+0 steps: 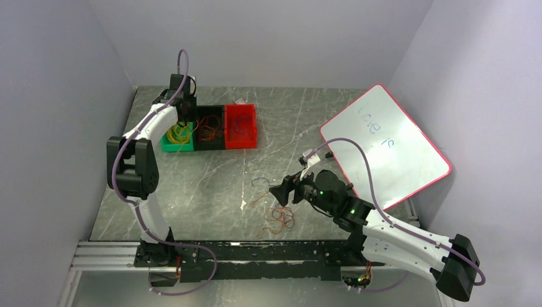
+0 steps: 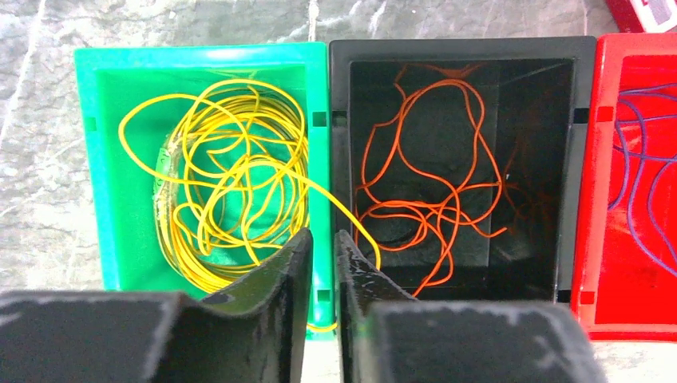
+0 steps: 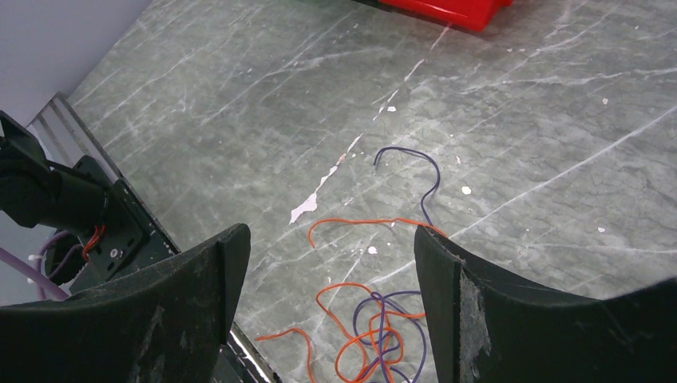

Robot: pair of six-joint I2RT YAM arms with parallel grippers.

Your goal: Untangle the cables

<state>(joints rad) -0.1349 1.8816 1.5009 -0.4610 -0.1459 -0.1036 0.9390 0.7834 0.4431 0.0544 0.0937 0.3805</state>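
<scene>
Only near-readable text: blue marker handwriting [image 1: 369, 116] on the whiteboard [image 1: 402, 167] at the right side of the tabletop [image 1: 287, 128]. Two short words, faint and rotated. They look like "Love is", not certain. A white label [image 2: 656, 8] on a red item [image 2: 631, 14] at the top-right corner of the left wrist view carries print, too small to read. Nothing else legible.
</scene>
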